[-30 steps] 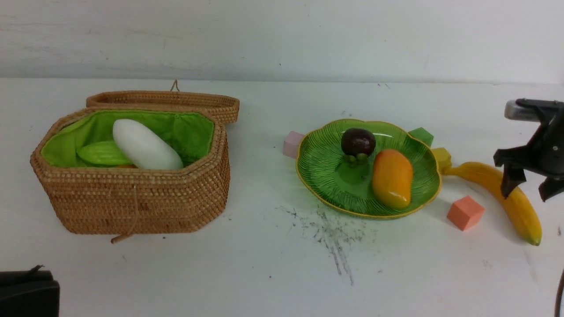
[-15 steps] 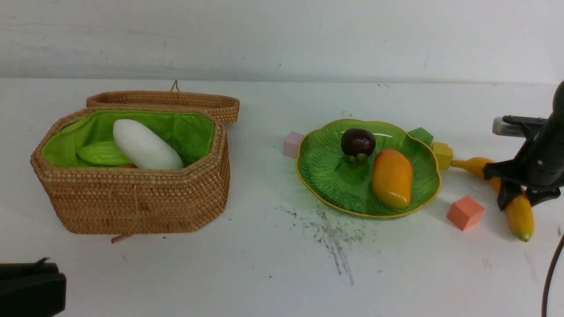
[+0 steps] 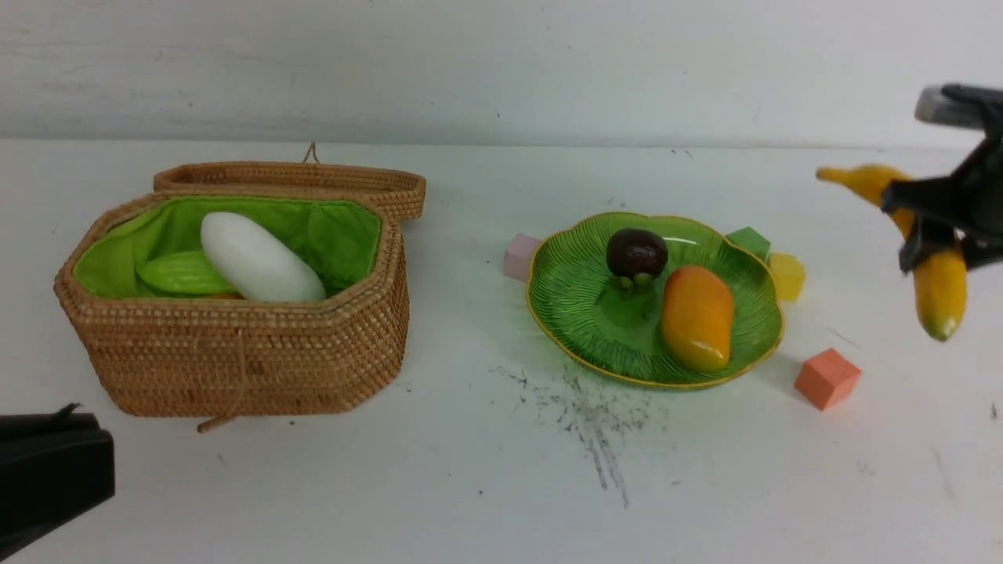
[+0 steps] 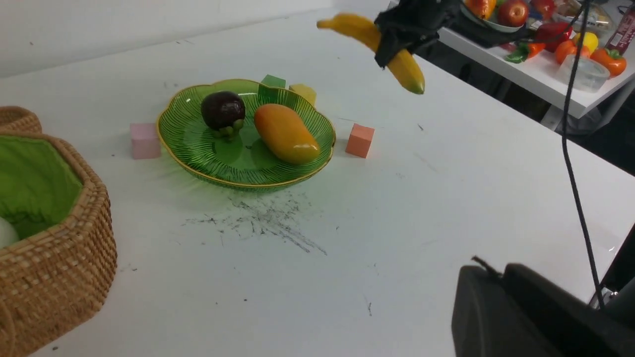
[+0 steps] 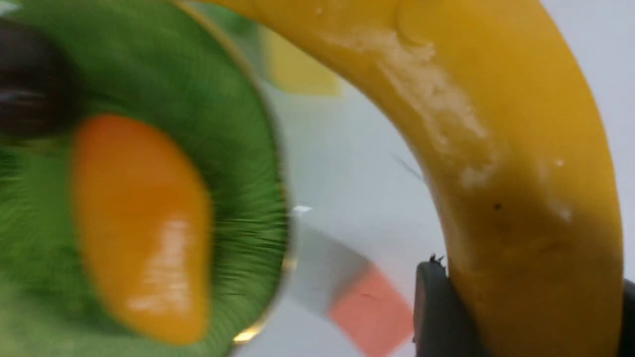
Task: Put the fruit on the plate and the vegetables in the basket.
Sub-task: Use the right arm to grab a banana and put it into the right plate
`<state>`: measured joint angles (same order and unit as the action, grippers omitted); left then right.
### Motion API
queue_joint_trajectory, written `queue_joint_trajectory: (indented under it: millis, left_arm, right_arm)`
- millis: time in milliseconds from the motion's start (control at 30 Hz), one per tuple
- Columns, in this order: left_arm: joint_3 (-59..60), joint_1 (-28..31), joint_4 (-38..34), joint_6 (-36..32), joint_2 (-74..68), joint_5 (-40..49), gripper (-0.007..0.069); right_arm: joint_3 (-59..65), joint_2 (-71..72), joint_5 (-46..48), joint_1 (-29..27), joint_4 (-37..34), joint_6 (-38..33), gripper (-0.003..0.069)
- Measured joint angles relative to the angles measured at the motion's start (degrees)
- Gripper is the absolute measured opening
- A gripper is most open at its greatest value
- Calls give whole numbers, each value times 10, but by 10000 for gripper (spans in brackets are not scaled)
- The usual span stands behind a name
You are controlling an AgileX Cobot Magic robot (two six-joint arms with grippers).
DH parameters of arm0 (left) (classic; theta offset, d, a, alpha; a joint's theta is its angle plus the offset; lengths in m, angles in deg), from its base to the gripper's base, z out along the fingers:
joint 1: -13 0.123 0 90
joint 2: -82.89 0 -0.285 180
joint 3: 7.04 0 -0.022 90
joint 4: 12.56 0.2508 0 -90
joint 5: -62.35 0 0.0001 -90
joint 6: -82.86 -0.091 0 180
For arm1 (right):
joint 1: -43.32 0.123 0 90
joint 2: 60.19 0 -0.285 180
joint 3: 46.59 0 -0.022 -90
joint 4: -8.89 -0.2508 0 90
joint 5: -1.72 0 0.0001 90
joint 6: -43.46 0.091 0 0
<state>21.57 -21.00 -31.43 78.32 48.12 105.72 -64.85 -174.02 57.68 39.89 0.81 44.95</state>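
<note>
My right gripper (image 3: 936,235) is shut on the long yellow banana (image 3: 940,286) and holds it in the air, to the right of the green leaf plate (image 3: 572,301). In the right wrist view the banana (image 5: 521,148) sits between my black fingers (image 5: 436,307). The mangosteen (image 3: 636,252) and the mango (image 3: 697,317) lie on the plate. The open wicker basket (image 3: 235,352) at the left holds the white radish (image 3: 258,258), the green gourd (image 3: 179,272) and a sliver of the potato (image 3: 223,295). My left gripper (image 4: 496,280) is shut and empty at the near left.
Four cubes stand around the plate: pink (image 3: 520,256), green (image 3: 748,240), yellow (image 3: 787,275) and salmon (image 3: 827,378). The basket lid (image 3: 298,178) lies open behind the basket. A side table with toy food (image 4: 545,69) stands beyond the right edge.
My right gripper came down over the banana on the table, shut on it and lifted it well above the surface. The left gripper shifted slightly.
</note>
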Motion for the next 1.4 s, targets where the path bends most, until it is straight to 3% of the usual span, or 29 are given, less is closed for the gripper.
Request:
queue_joint_trajectory:
  millis: [200, 433, 967, 1233, 1400]
  left_arm:
    - [0, 0, 1, 0, 0, 2, 39]
    - [0, 0, 1, 0, 0, 26, 42]
    - [0, 0, 3, 0, 0, 33, 50]
    - [0, 0, 3, 0, 0, 34, 57]
    - [0, 0, 1, 0, 0, 34, 60]
  right_arm:
    - [-1, 9, -42, 110, -84, -36, 310]
    - [0, -50, -116, 189, -89, -41, 310]
    - [0, -102, -164, 121, 77, 63, 310]
    - [0, -119, -198, 122, 81, 75, 310]
    - [0, -123, -208, 122, 71, 75, 388]
